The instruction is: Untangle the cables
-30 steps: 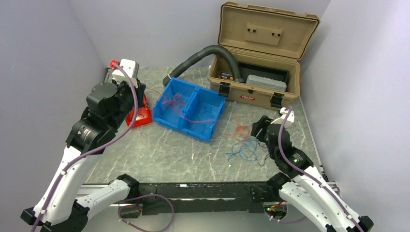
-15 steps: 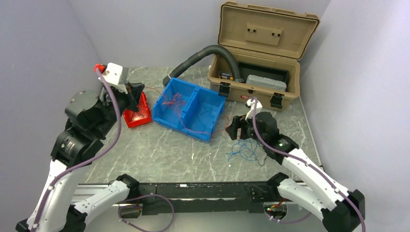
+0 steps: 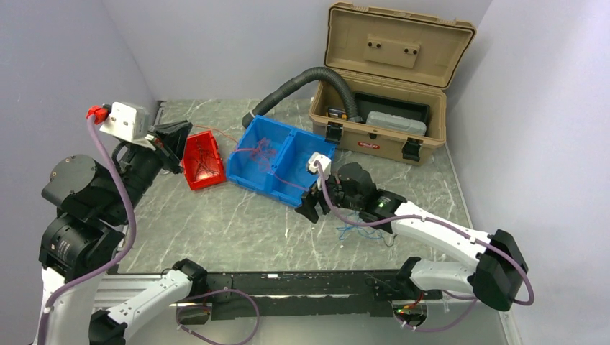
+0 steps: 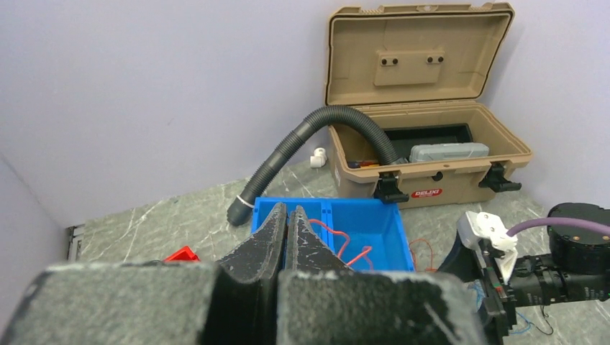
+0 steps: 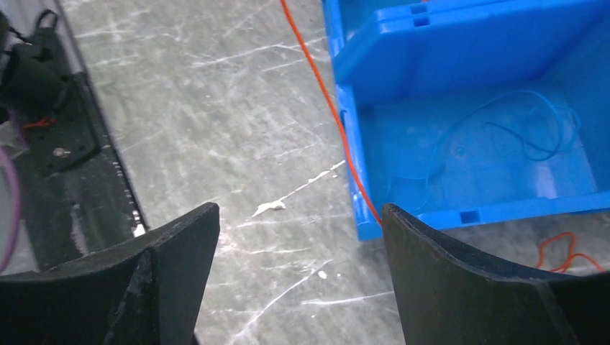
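Nearest me, on the right side of the tabletop [image 3: 230, 223], a loose knot of blue and black cables [image 3: 360, 230] is lying just beside my right arm. The right claw [image 5: 298, 215] is hanging over bare tabletop at the near corner of the blue bin [image 3: 288, 190], its fingers spread wide with nothing between them. In its wrist view a red cable [image 5: 338, 122] is running along the bin's outer wall, and a thin blue cable [image 5: 532, 129] is curling on the floor of the right compartment. A tangle of red cables [image 3: 259, 152] is sitting in the left compartment.

Left of the bin a small red tray [image 3: 201, 162] is resting on the tabletop. The left claw [image 4: 288, 212] is hovering raised just beside it, fingers pressed together and gripping a red cable that runs to the bin.

Farther back, a grey corrugated hose [image 3: 302, 83] is arching from behind the bin into the open tan case [image 3: 395, 43].
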Tool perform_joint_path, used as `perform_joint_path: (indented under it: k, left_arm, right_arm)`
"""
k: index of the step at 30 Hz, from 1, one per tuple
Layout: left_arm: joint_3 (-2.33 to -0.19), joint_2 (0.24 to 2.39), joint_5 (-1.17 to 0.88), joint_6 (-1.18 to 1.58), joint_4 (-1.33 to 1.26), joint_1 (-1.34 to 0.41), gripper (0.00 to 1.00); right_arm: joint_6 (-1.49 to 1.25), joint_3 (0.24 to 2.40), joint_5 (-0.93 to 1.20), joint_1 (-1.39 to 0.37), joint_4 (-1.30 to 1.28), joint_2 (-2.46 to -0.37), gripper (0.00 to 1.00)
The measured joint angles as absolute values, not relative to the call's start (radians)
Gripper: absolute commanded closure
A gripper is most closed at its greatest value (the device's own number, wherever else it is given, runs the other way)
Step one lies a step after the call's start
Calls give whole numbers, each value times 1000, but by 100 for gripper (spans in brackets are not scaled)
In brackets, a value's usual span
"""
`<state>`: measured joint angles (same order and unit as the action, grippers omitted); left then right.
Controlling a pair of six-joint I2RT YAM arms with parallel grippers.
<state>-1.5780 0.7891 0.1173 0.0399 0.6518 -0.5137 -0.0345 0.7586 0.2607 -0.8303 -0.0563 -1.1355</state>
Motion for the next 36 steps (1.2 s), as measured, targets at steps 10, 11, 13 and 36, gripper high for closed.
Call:
perform_joint_path:
  k: [10,11,13,36]
  left_arm:
    - [-1627,770,94,41,688,-514,100]
    - [-1638,766,94,41,689,-514,100]
    - [-1651,757,95,41,690,-514,100]
    - [-1125,810,-248,194,433,-514,100]
  right_arm:
    - [60,802,136,-854,-2,-1264,85]
    - [69,805,129,-854,3,-1269,98]
    - [75,809,109,-854,5,-1273,100]
    - [-45,1476,45,-855,-221,-1053,100]
